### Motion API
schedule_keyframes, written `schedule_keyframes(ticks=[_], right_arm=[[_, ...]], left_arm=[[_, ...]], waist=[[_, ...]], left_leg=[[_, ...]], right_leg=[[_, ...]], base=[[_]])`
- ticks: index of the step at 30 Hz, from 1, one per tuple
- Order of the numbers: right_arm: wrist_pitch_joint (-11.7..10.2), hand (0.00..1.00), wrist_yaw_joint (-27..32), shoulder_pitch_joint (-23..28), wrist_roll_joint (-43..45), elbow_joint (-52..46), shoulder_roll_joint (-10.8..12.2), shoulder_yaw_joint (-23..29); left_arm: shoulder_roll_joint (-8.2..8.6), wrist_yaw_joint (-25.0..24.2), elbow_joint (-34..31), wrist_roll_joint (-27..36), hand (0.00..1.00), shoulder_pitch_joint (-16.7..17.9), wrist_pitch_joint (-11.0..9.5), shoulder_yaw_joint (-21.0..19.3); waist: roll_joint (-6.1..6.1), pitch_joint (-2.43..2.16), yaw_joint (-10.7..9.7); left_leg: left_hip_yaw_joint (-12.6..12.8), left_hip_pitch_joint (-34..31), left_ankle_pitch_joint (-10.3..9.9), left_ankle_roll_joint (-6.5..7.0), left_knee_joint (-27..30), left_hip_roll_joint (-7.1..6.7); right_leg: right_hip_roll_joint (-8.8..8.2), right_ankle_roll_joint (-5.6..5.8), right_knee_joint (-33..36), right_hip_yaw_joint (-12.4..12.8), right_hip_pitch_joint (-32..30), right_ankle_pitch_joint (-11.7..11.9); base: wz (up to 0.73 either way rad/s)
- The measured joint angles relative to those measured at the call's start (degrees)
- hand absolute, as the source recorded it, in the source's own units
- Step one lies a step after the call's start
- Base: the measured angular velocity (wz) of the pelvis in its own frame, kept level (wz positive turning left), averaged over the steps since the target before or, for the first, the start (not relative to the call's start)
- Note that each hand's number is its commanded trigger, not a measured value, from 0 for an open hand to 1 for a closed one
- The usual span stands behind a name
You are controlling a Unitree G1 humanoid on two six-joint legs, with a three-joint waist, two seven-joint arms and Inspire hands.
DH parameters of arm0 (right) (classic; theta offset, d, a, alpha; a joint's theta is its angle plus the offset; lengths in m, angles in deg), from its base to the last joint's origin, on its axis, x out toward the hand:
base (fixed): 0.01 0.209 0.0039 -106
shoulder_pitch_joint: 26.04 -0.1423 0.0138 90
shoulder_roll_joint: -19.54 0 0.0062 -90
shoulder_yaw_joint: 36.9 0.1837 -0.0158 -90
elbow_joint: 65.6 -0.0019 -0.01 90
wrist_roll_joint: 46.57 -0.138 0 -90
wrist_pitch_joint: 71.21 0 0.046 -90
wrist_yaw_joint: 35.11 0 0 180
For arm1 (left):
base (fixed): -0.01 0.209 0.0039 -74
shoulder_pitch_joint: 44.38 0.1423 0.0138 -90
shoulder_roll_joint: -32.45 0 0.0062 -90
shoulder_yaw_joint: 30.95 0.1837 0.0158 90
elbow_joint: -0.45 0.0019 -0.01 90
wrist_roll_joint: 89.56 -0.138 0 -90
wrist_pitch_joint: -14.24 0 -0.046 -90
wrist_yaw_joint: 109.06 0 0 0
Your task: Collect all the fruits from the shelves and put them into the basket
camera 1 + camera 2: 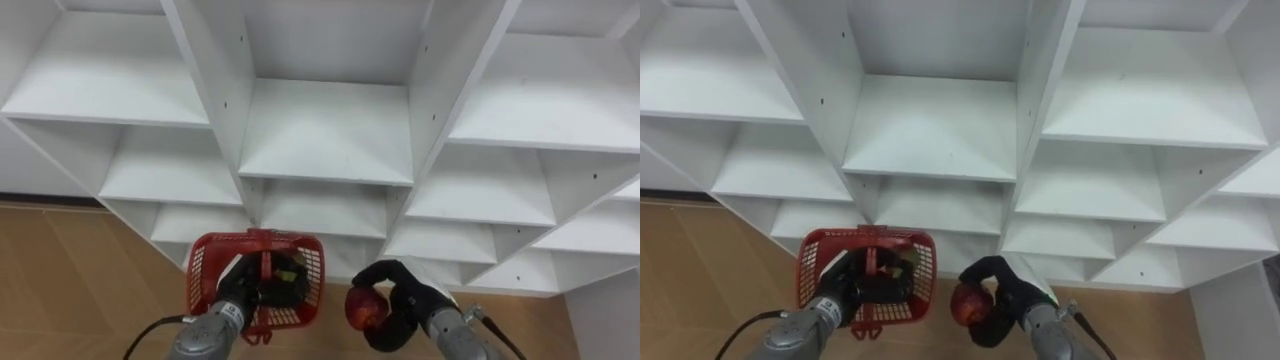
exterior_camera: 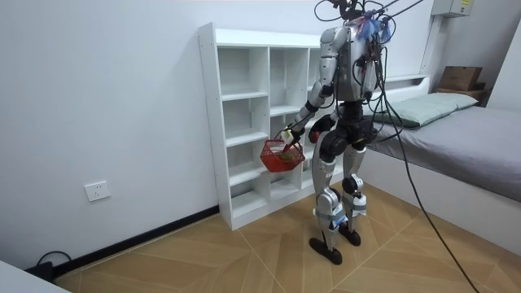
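My left hand is shut on the handle of a red mesh basket, held in front of the white closet. Something yellow-green lies inside the basket, too hidden to name. Just right of the basket, my right hand is shut on a red apple, its fingers curled round the fruit. In the room view I stand facing the closet with the basket at hip height.
The closet shelves in the eye views look bare. Wooden floor lies below to the left. In the room view a bed stands behind me at the room view's right, and a wall socket is at the left.
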Motion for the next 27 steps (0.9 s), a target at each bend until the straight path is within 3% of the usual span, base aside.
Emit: schedule_keyframes(ticks=[5,15,20,27], right_arm=[[-0.02,1.0,-0.08,-0.23,0.87,0.89,0.04,-0.02],[-0.02,1.0,0.73,-5.43,1.22,0.94,0.86,0.05],[-0.02,1.0,1.06,-5.86,0.8,0.88,1.79,-0.14],[-0.02,1.0,1.28,-5.93,-1.34,-0.29,2.13,-0.15]], left_arm=[[0.2,-0.58,0.08,-0.01,1.0,0.0,-0.02,0.04],[0.71,-1.23,0.17,-0.01,1.0,0.01,-0.02,0.28],[0.49,-1.22,0.2,0.0,1.0,0.03,-0.02,2.42],[0.92,-1.21,0.2,0.06,1.0,-0.02,-0.02,2.48]], waist=[[0.35,0.06,0.19],[0.45,0.47,-0.12],[0.44,0.6,0.19],[0.21,0.89,1.24]], left_leg=[[0.03,-0.01,0.0,0.0,0.09,0.0],[-0.14,-0.72,0.0,0.0,-0.01,-0.05],[-0.16,-0.51,0.01,0.01,-0.29,-0.11],[-0.15,-0.46,0.01,0.01,-0.31,-0.13]], right_leg=[[-0.01,-0.01,0.04,0.03,0.0,0.01],[-0.06,0.0,-0.04,-0.06,-0.62,0.0],[-0.08,0.02,-0.12,-0.02,-0.56,-0.02],[-0.1,0.04,-0.12,0.0,-0.56,-0.03]], base=[[0.0],[0.0],[0.0],[0.0]])
